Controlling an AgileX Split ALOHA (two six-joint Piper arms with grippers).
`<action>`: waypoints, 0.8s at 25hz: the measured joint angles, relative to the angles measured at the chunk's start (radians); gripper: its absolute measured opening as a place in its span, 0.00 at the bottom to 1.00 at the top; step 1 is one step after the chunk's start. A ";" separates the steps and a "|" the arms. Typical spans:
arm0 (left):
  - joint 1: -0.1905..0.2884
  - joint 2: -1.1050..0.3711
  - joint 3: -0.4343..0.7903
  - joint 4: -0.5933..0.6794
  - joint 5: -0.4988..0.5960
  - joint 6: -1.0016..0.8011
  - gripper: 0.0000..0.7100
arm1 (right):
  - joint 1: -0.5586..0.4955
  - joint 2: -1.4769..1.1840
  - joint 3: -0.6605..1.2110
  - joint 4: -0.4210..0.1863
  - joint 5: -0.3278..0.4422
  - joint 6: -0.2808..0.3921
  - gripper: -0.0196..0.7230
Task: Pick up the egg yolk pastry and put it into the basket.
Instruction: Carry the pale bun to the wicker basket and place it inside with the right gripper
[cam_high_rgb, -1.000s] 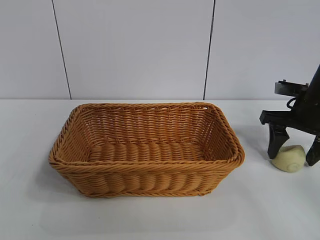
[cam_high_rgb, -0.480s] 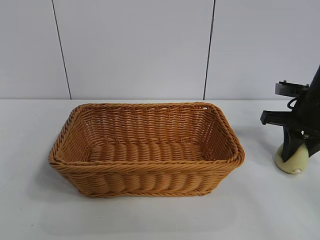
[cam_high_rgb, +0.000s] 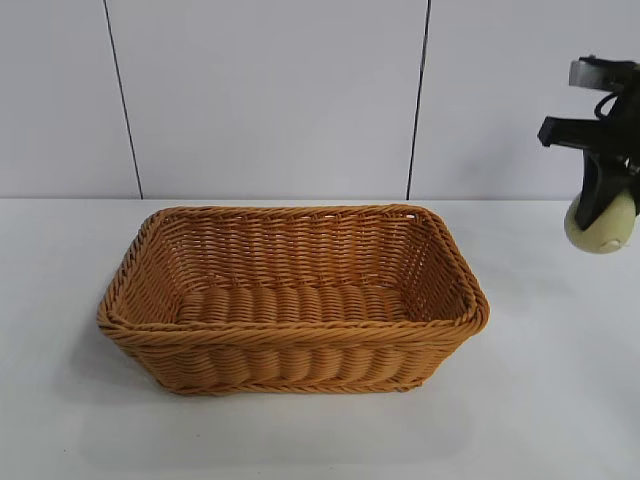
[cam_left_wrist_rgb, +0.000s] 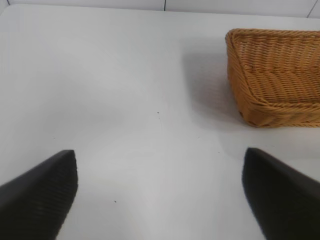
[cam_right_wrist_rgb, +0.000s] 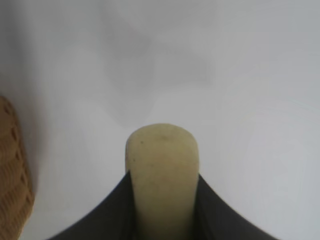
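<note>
**Pastry held in the air, right of the basket**

In the exterior view the right end effector (cam_high_rgb: 603, 215) sits at the upper right of the frame, clear of the table (cam_high_rgb: 540, 420), its fingers pinching the pastry (cam_high_rgb: 600, 228). The pastry hangs on edge, above the level of the basket's rim and well to the right of it. The right wrist view shows the pastry (cam_right_wrist_rgb: 162, 170) edge-on, squeezed between the two dark fingers (cam_right_wrist_rgb: 112, 212), with the table far below and a sliver of the basket (cam_right_wrist_rgb: 12, 170) at the left edge of the frame.

The basket (cam_high_rgb: 140, 335) stands at the centre of the exterior view on the table, with nothing inside.

In the left wrist view the left end effector (cam_left_wrist_rgb: 160, 192) hovers over the table with its fingers spread wide; a corner of the basket (cam_left_wrist_rgb: 250, 100) appears at the upper right.
</note>
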 joint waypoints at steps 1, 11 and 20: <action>0.000 0.000 0.000 0.000 0.000 0.000 0.97 | 0.001 -0.004 -0.012 0.004 0.017 0.000 0.23; 0.000 0.000 0.000 0.000 0.000 0.000 0.97 | 0.197 -0.006 -0.102 0.028 0.048 -0.022 0.23; 0.000 0.000 0.000 0.000 0.000 0.000 0.97 | 0.487 -0.006 -0.136 0.038 -0.035 0.033 0.23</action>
